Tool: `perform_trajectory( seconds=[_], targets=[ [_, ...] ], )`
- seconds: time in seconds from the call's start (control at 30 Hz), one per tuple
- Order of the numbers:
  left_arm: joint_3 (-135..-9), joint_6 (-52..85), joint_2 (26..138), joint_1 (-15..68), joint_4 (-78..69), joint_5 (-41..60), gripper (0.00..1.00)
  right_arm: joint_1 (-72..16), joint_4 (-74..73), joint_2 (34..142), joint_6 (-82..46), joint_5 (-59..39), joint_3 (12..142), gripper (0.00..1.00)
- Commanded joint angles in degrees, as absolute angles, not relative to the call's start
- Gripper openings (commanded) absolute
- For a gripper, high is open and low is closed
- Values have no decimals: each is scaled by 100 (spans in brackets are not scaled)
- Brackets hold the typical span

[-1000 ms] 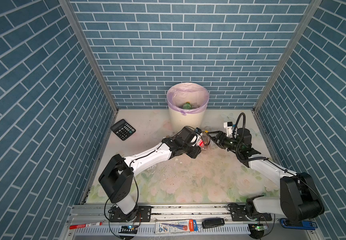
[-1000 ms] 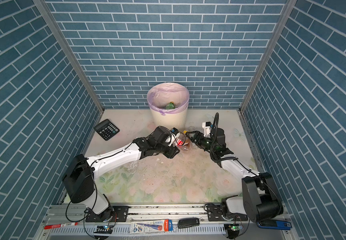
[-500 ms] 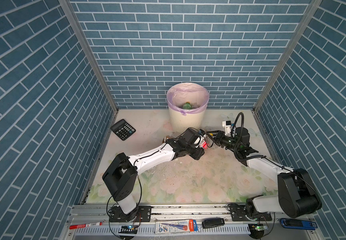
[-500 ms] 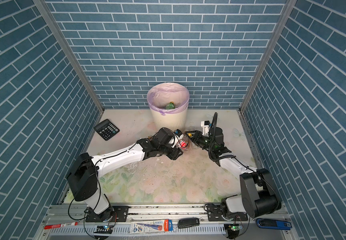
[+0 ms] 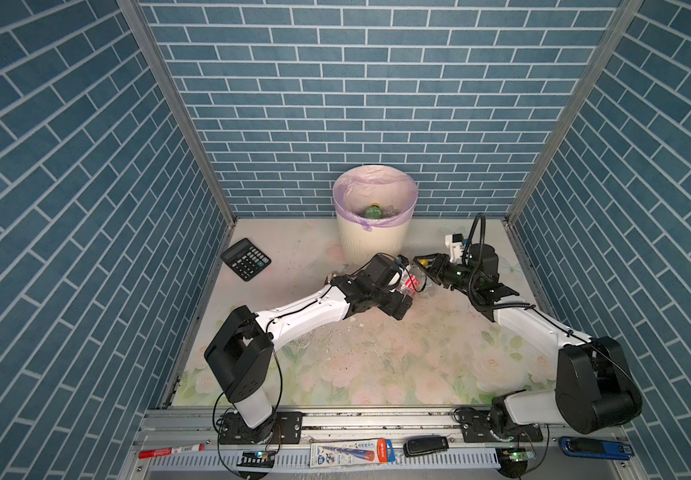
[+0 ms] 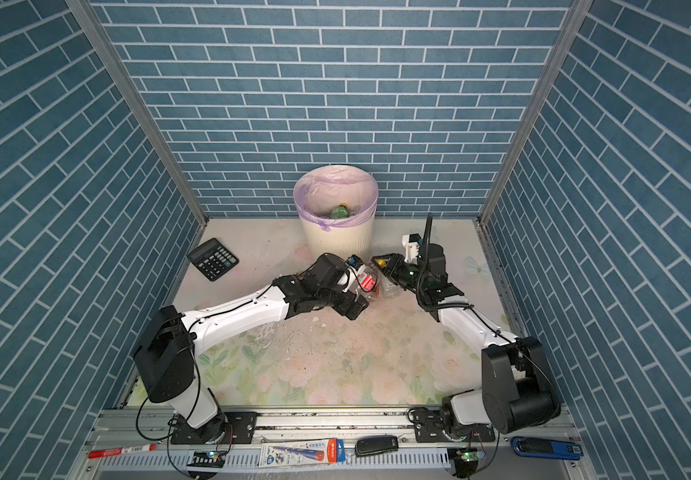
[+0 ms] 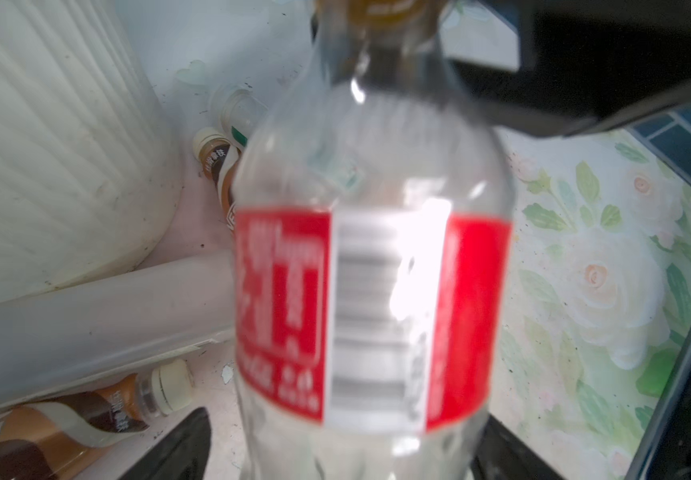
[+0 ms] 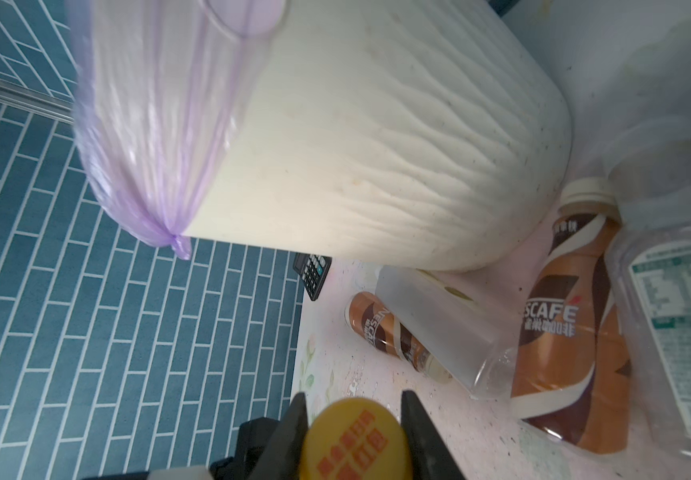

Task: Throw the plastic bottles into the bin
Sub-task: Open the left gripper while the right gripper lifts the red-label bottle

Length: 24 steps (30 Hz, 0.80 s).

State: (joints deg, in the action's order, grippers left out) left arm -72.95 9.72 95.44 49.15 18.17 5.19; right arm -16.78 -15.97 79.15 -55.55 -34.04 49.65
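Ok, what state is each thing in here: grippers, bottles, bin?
Left gripper: open, fingers spread either side of the red-labelled bottle.
Right gripper: shut on that bottle's yellow cap.
Red-labelled bottle: capped, held by the cap.
Bin: upright, lined, green bottle inside.
Brown-labelled bottles: capped, lying beside the bin.
Frosted bottle: lying beside the bin.
Calculator: flat, keys up.

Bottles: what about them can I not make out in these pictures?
The bin: in both top views rim and bag hide most inside; only a green bottle is plain.
The brown bottles: mostly hidden by the left arm in both top views.
The red-label bottle: print blurred in the left wrist view, base cut off by the edge.
Its yellow cap: the right wrist view cuts off everything below it.
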Motion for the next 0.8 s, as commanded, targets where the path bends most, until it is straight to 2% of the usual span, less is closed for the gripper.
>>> perform_trajectory(
  seconds=[0.0, 0.1, 0.4, 0.67, 0.77],
  targets=[
    [-7494, 957, 9058, 4789, 1933, 190, 99, -1393, -891, 7772, -4992, -3150, 5886, 8],
    [-7650, 941, 8707, 4658, 1943, 77, 99, -1169, -97, 7828, -4553, -2851, 6853, 6],
    [-7943, 676, 7899, 4234, 1494, -80, 99, -703, 850, 8641, -3918, -2146, 10023, 5],
    [-7790, 655, 7494, 3960, 1368, 0, 99, -369, 906, 9342, -3873, -1024, 12122, 7],
    [-7578, 708, 7382, 3860, 1274, 16, 99, -496, 865, 9982, -4161, -1264, 12762, 11]
  ],
)
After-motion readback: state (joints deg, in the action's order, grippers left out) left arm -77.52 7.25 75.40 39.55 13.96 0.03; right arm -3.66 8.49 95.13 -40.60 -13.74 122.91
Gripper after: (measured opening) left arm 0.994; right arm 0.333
